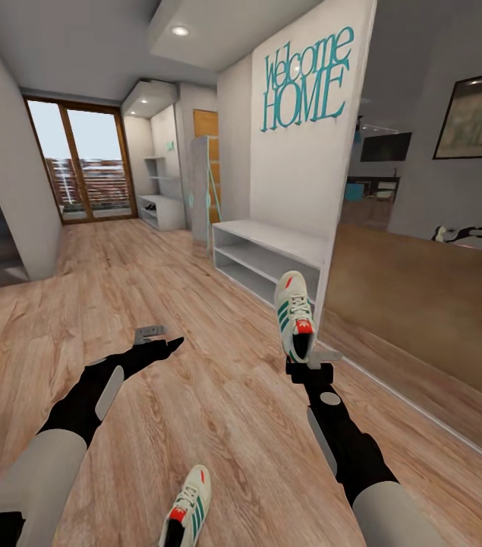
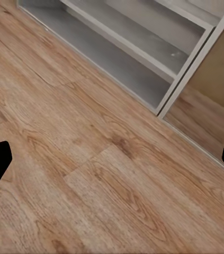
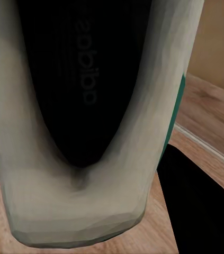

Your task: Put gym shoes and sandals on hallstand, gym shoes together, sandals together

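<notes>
Your right gripper (image 1: 307, 363), arm stretched forward, clamps a gym shoe (image 1: 294, 313); your left gripper (image 1: 157, 339) hovers spread apart.

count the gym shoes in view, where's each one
2. One gym shoe is held in the right tool, lifted near the low white bench. The other gym shoe lies on the wood floor between the robot's arms. Any others may be out of view.

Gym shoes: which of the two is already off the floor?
The gym shoe clamped in the right gripper, held up before the low white bench. The other gym shoe lies on the corridor floor near the robot.
</notes>
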`<state>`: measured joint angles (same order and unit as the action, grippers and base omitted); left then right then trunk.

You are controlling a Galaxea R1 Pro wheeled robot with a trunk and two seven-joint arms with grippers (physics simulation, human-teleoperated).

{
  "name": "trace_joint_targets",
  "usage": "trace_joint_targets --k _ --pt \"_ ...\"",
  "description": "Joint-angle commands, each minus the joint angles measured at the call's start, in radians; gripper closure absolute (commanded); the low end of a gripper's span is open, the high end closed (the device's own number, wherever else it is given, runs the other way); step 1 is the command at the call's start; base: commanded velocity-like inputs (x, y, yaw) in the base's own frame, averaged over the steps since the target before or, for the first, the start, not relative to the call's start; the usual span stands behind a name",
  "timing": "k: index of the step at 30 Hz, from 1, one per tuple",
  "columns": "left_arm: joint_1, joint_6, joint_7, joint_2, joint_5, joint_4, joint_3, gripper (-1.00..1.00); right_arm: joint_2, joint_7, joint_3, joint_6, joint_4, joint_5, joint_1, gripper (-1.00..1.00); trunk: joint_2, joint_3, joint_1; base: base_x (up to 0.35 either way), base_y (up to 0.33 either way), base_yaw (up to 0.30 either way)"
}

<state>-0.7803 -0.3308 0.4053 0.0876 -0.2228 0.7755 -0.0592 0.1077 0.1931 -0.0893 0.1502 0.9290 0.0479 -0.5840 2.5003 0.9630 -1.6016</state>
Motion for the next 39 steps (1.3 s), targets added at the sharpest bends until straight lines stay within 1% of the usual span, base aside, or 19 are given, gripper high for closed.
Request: trace_joint_targets --k 1,6,8,9,10,12,14,15,16,20,22,24,29,32,33,35,37,38,39 --pt "0.000 -0.009 0.003 0.000 -0.009 0.001 -0.002 -1.00 0.000 0.006 -0.003 0.008 0.002 0.005 0.000 1.00 0.000 0.001 0.000 0.003 0.006 0.000" --pt "0.000 -0.007 0.001 0.001 -0.006 -0.013 -0.002 -1.00 0.000 0.006 -0.002 0.008 0.002 0.004 0.000 1.00 0.000 0.001 0.000 0.001 0.003 0.000" --pt "0.001 -0.003 0.000 0.001 -0.003 -0.050 -0.002 -1.00 0.000 0.006 -0.001 0.008 0.002 0.004 0.000 1.00 0.000 0.001 0.000 0.000 0.000 0.000" --pt "0.002 0.005 0.000 0.001 0.001 -0.089 -0.002 -1.00 0.000 0.006 -0.001 0.008 0.003 0.004 0.000 1.00 0.000 0.001 0.000 0.000 0.000 0.000" --pt "0.003 0.056 0.000 0.002 0.010 -0.175 -0.001 -1.00 0.000 0.006 -0.001 0.008 0.003 0.004 0.000 1.00 0.000 0.001 0.000 0.000 0.000 -0.062" --pt "0.004 0.102 0.000 0.003 0.016 -0.217 -0.001 -1.00 0.000 0.006 -0.001 0.008 0.003 0.004 0.000 1.00 0.000 0.001 0.000 0.000 0.000 -0.119" --pt "0.006 0.232 -0.001 0.004 0.039 -0.320 -0.001 -1.00 0.000 0.006 -0.001 0.008 0.003 0.004 0.000 1.00 0.000 0.001 0.000 0.000 0.000 -0.209" --pt "0.007 0.262 -0.002 0.004 0.045 -0.346 -0.001 -1.00 0.000 0.006 -0.001 0.008 0.004 0.004 0.000 1.00 0.000 0.001 0.000 0.000 0.000 -0.238" --pt "0.007 0.316 -0.002 0.004 0.059 -0.395 -0.001 -1.00 0.000 0.006 -0.001 0.008 0.004 0.004 0.000 1.00 0.000 0.001 0.000 0.000 0.000 -0.256" --pt "0.008 0.443 -0.004 0.007 0.090 -0.509 -0.001 -1.00 0.000 0.006 0.000 0.008 0.005 0.004 0.000 1.00 0.000 0.001 0.000 0.000 0.000 -0.235" --pt "0.008 0.477 -0.006 0.008 0.095 -0.541 -0.001 -1.00 0.000 0.006 0.000 0.009 0.005 0.004 0.000 1.00 0.000 0.001 0.000 0.000 0.000 -0.121" --pt "0.008 0.538 -0.019 0.009 0.100 -0.593 -0.001 -1.00 0.000 0.005 -0.001 0.010 0.010 0.004 0.000 1.00 0.000 0.001 0.000 0.000 0.000 -0.052" --pt "0.009 0.563 -0.037 0.009 0.103 -0.616 -0.001 -1.00 0.000 0.005 -0.004 0.011 0.025 0.004 0.000 1.00 0.000 0.001 0.000 0.000 0.000 -0.015" --pt "0.009 0.567 -0.042 0.010 0.103 -0.619 -0.001 -1.00 0.000 0.005 -0.004 0.033 0.028 0.002 0.000 1.00 0.000 0.001 0.000 0.000 0.000 -0.004" --pt "0.009 0.568 -0.043 0.011 0.103 -0.621 -0.001 -1.00 0.000 0.005 -0.003 0.063 0.029 0.002 0.000 1.00 0.000 0.001 0.000 0.000 0.000 -0.002" --pt "0.009 0.570 -0.044 0.012 0.104 -0.623 -0.001 -1.00 0.000 0.004 -0.001 0.173 0.033 -0.007 0.000 1.00 0.000 0.001 0.000 0.000 0.000 0.000" --pt "0.010 0.570 -0.044 0.012 0.104 -0.623 -0.001 -1.00 0.000 0.004 -0.001 0.208 0.042 -0.016 0.000 1.00 0.000 0.001 0.000 0.000 0.000 0.000" --pt "0.013 0.570 -0.045 0.012 0.104 -0.623 -0.001 -1.00 0.000 0.004 -0.004 0.240 0.080 -0.030 0.000 1.00 0.000 0.001 0.000 0.000 0.000 0.000" --pt "0.014 0.570 -0.045 0.012 0.104 -0.623 -0.001 -1.00 0.000 0.004 -0.004 0.246 0.097 -0.034 0.000 1.00 0.000 0.001 0.000 0.000 0.000 0.000"
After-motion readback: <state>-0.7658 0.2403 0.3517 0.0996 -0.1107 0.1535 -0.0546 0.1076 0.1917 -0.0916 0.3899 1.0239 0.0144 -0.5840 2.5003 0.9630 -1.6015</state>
